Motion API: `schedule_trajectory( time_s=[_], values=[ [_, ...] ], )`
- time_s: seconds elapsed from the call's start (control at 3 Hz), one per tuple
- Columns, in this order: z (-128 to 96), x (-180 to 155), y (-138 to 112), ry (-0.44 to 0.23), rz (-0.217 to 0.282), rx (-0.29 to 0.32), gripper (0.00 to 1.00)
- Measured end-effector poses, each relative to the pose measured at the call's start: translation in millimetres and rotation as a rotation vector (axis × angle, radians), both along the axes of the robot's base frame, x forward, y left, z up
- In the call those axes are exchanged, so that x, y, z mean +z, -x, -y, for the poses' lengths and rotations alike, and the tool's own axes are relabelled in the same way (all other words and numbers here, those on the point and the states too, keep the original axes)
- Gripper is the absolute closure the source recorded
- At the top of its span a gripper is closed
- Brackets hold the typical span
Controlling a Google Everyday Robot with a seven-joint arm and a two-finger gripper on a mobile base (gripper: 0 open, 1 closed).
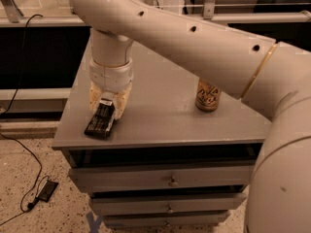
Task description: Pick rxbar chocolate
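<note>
The rxbar chocolate [100, 122] is a flat black wrapper with small light print. It lies near the front left edge of the grey cabinet top [160, 115]. My gripper [108, 102] points straight down over the bar's far end. Its cream fingers [123, 100] are closed on either side of that end. The bar's near end reaches toward the cabinet's front edge. The large white arm crosses the view from the upper left to the right.
A copper-orange drink can [208, 95] stands upright on the right part of the cabinet top. Drawers with small knobs [171, 181] sit below the top. A black cable and a power brick [46, 189] lie on the speckled floor at the left.
</note>
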State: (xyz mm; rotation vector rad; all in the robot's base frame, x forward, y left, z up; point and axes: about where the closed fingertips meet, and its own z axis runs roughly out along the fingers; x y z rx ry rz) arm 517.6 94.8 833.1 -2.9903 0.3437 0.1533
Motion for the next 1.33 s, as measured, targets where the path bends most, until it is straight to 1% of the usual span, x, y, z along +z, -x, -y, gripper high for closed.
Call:
schedule_trajectory(
  time_s=[0.33, 0.67, 1.0, 1.33],
  values=[
    [-14.6, 29.9, -7.7, -0.046, 0.057, 0.047, 1.0],
    [-28.0, 66.5, -19.0, -0.044, 0.119, 0.073, 1.0],
    [-38.1, 94.3, -25.4, -0.061, 0.192, 0.1, 1.0],
    [-42.7, 94.2, -28.4, -0.079, 0.204, 0.097, 1.0]
  ],
)
